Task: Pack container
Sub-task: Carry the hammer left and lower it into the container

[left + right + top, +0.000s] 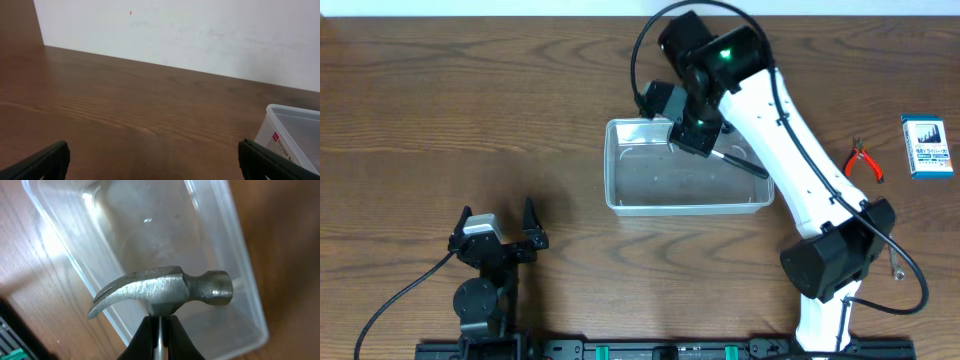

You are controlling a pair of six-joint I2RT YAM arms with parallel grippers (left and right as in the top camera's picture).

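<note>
At the middle of the bench (470,100), slightly toward its right edge, you have the container (660,190) lying with its long sides parallel to the near edge. It is a clear plastic tub with rounded corners, open on top, and nothing rests on its floor.

Your right gripper (698,138) hangs over the far long side of the container. In the right wrist view its pincer (160,322) is pressed narrow around the neck of a steel claw hammer (165,292), just under the head. The claw curves to the left of that picture and the round striking face points right. The container's wall (240,265) and bare floor show below the head, so the head is above the inside of the tub. It hangs in the air, clear of the tub. From overhead, the hammer's dark handle (745,163) slants from the gripper toward the container's right end.

Your left gripper (498,212) sits near the near edge, left of the container and well apart from it. Its pincer (155,155) stands wide with only bare wood between the fingers. The container's corner (292,132) shows at the right edge of the left wrist view.

By the right edge of the bench lie red-handled pliers (865,160), with a small blue-and-white box (927,147) just beside them.
</note>
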